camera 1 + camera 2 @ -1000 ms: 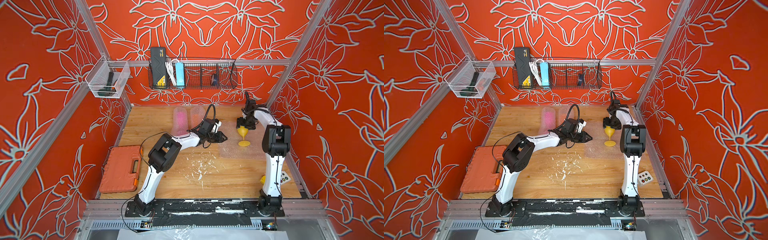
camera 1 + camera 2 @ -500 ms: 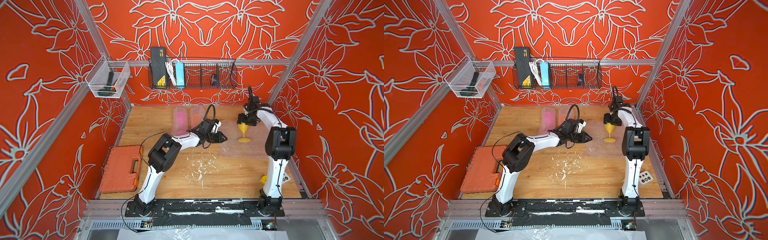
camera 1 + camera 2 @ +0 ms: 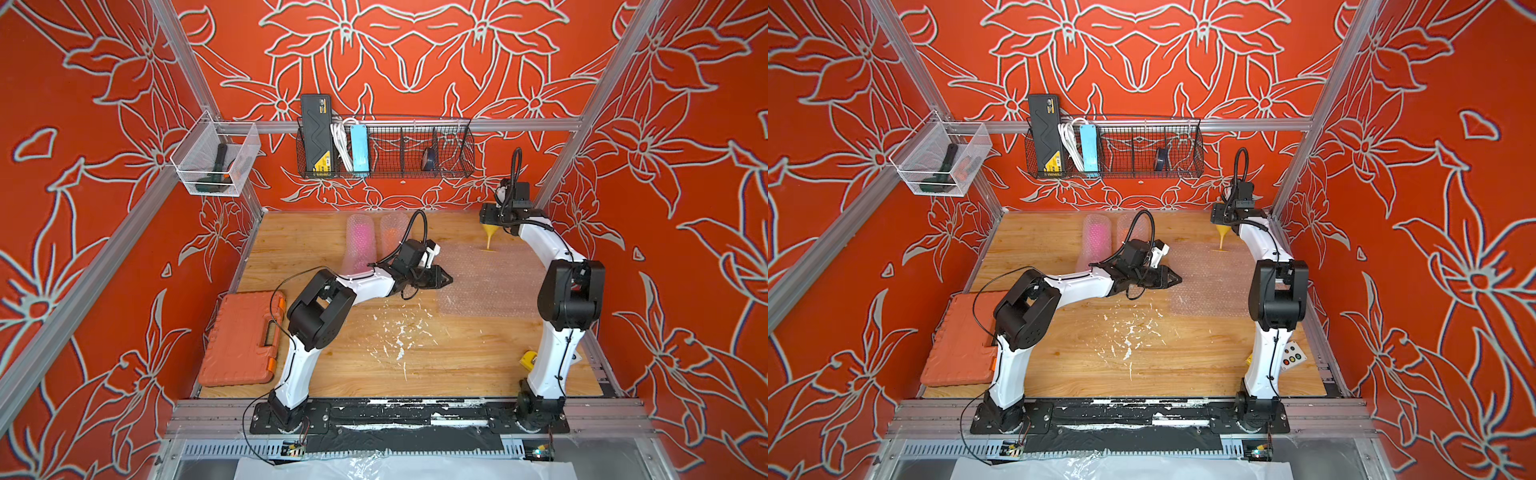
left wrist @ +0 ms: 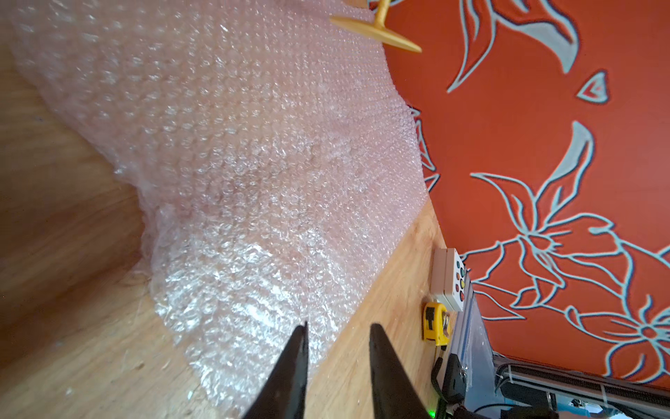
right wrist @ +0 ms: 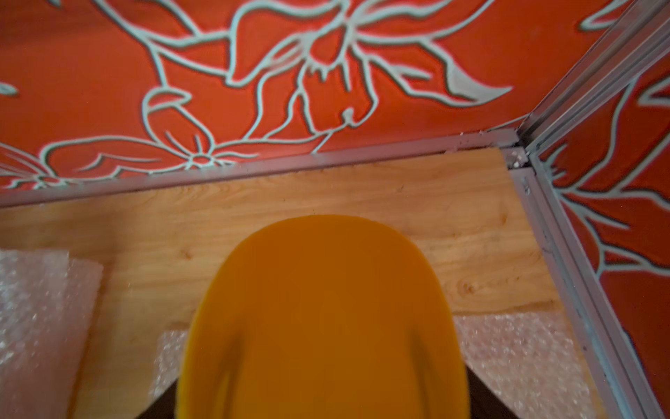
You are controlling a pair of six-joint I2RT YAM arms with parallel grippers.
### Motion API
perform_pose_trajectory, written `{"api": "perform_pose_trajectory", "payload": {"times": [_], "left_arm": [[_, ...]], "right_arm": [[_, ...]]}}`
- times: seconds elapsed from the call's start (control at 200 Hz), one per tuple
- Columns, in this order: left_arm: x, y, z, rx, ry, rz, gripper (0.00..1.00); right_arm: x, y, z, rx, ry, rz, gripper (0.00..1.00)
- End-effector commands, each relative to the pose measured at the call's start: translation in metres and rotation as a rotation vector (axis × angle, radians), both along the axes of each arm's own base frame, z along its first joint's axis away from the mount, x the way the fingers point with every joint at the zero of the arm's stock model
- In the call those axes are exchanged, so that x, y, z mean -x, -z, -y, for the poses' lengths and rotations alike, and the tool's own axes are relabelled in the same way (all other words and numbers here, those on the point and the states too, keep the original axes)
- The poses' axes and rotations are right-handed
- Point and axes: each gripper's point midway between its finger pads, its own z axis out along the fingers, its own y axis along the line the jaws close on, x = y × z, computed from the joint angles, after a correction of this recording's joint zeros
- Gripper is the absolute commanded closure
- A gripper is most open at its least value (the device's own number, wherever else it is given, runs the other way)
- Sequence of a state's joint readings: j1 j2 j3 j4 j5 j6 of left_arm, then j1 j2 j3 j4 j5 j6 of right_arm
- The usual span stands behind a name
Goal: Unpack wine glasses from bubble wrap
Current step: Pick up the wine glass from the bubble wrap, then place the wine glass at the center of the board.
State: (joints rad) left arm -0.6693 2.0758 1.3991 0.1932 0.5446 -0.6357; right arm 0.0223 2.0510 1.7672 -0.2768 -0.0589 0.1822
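Now the right gripper (image 3: pixel 492 219) clasps the yellow wine glass (image 3: pixel 489 233) by its bowl, over the far edge of the flat bubble wrap (image 3: pixel 490 286). The left gripper (image 3: pixel 445 279) sits slightly parted and empty at the sheet's left edge. Stand the foot level on the bare table (image 3: pixel 451 227) before releasing.

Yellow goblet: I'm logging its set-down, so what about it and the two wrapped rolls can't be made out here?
- Right wrist view: the yellow goblet is blurred, its bowl hiding stem and foot.
- Left wrist view: the frame edge cuts off its bowl.
- Both top views: too small to tell whether its foot touches the flat bubble wrap.
- Top view, pink roll and orange roll: wrap blurs the goblets inside; left arm covers near ends.
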Motion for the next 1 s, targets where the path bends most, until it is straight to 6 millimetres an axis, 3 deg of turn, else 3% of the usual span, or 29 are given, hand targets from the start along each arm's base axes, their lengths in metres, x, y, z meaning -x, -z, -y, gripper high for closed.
{"api": "perform_pose_trajectory", "payload": {"times": [0.0, 0.19, 0.385, 0.575, 0.996], "left_arm": [[0.005, -0.017, 0.0, 0.034, 0.015, 0.028, 0.71], [0.005, -0.025, 0.0, 0.04, 0.024, 0.044, 0.71], [0.004, -0.029, -0.006, 0.03, 0.02, 0.056, 0.71], [0.003, -0.017, -0.012, 0.016, 0.015, 0.031, 0.71], [0.002, -0.024, -0.014, 0.024, 0.024, 0.044, 0.71]], "right_arm": [[-0.039, -0.026, 0.01, 0.058, 0.037, 0.185, 0.24], [-0.072, -0.021, 0.013, 0.065, 0.063, 0.34, 0.25], [-0.091, -0.01, 0.015, 0.056, 0.077, 0.469, 0.26], [-0.094, -0.001, 0.013, 0.028, 0.076, 0.515, 0.28], [-0.091, 0.02, 0.012, 0.081, 0.024, 0.505, 0.28]]}}
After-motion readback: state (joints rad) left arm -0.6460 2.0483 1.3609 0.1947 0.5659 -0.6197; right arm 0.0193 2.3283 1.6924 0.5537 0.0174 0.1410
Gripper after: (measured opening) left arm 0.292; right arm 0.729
